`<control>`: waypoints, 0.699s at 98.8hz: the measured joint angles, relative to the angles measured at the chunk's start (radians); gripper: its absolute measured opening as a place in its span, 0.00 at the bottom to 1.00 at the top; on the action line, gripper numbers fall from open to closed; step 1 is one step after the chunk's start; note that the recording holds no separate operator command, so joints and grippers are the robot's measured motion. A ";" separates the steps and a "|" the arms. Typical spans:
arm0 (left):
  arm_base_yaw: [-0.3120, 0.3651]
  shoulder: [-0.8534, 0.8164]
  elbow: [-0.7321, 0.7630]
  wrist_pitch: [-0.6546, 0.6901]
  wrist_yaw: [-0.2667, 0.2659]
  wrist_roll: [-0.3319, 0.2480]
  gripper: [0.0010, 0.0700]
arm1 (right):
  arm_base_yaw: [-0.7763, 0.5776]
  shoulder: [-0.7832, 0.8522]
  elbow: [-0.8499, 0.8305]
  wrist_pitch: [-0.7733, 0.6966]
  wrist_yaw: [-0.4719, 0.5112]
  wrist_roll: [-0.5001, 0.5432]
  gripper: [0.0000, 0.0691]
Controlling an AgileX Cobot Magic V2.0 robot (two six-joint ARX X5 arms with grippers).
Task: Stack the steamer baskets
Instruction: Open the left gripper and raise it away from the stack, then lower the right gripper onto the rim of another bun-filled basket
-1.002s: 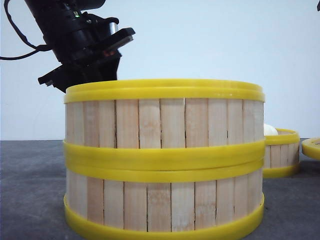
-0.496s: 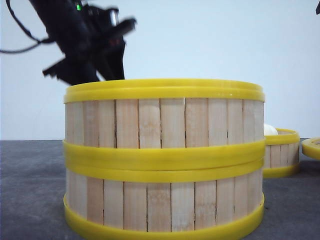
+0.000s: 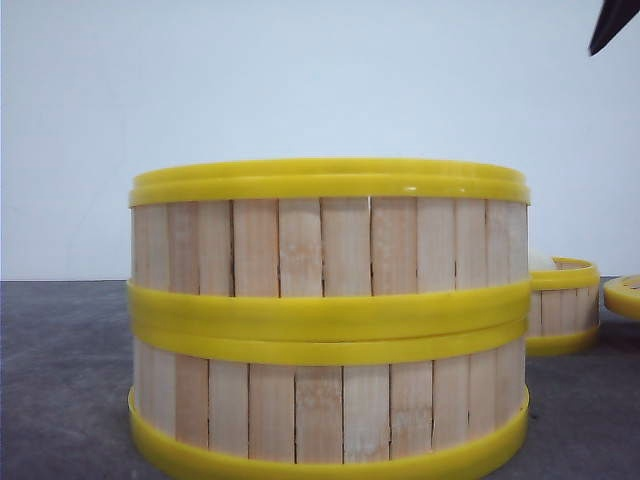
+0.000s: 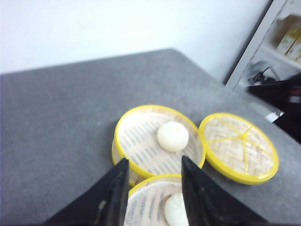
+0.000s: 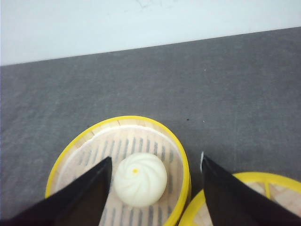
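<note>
Two steamer baskets stand stacked close to the front camera, the upper one [image 3: 330, 245] on the lower one [image 3: 330, 410]. A third steamer basket [image 3: 562, 310] sits behind them to the right with a white bun [image 3: 540, 260] in it. My left gripper [image 4: 154, 162] hangs open above the stack's top basket [image 4: 146, 202], which holds a bun [image 4: 173, 209]. It holds nothing. The third basket [image 4: 141, 136] lies just beyond it. My right gripper [image 5: 156, 158] is open and empty above that third basket [image 5: 136, 141] and its bun [image 5: 139, 179].
A flat yellow lid [image 4: 240, 146] with a woven top lies on the grey table beside the third basket, at the right edge of the front view [image 3: 625, 295] and under my right finger [image 5: 270, 176]. A dark tip of the right arm [image 3: 612, 22] shows at the top right.
My left arm has risen from behind the stack and left the front view. A dark part of the right arm has come further in at the top right corner.
</note>
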 joint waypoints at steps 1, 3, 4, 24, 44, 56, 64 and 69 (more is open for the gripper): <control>0.000 -0.006 -0.002 0.001 0.000 0.000 0.27 | 0.000 0.010 0.006 -0.001 0.000 0.000 0.53; 0.000 -0.018 -0.009 0.007 0.000 0.000 0.27 | 0.000 0.031 0.017 -0.003 0.000 -0.003 0.53; 0.000 -0.025 -0.014 0.011 0.000 0.000 0.27 | 0.000 0.042 0.023 -0.005 0.000 -0.003 0.53; 0.000 -0.180 -0.244 0.053 0.000 -0.037 0.27 | -0.005 0.289 0.135 -0.043 0.000 -0.027 0.52; -0.018 -0.301 -0.379 -0.025 0.000 -0.103 0.27 | -0.023 0.469 0.258 -0.040 0.001 -0.029 0.50; -0.025 -0.368 -0.378 -0.035 0.008 -0.112 0.27 | -0.032 0.565 0.289 -0.040 0.016 -0.029 0.49; -0.029 -0.410 -0.378 -0.034 0.029 -0.114 0.27 | -0.042 0.626 0.293 -0.043 0.017 -0.029 0.49; -0.031 -0.434 -0.378 -0.034 0.034 -0.120 0.27 | -0.043 0.652 0.293 -0.047 0.019 -0.029 0.49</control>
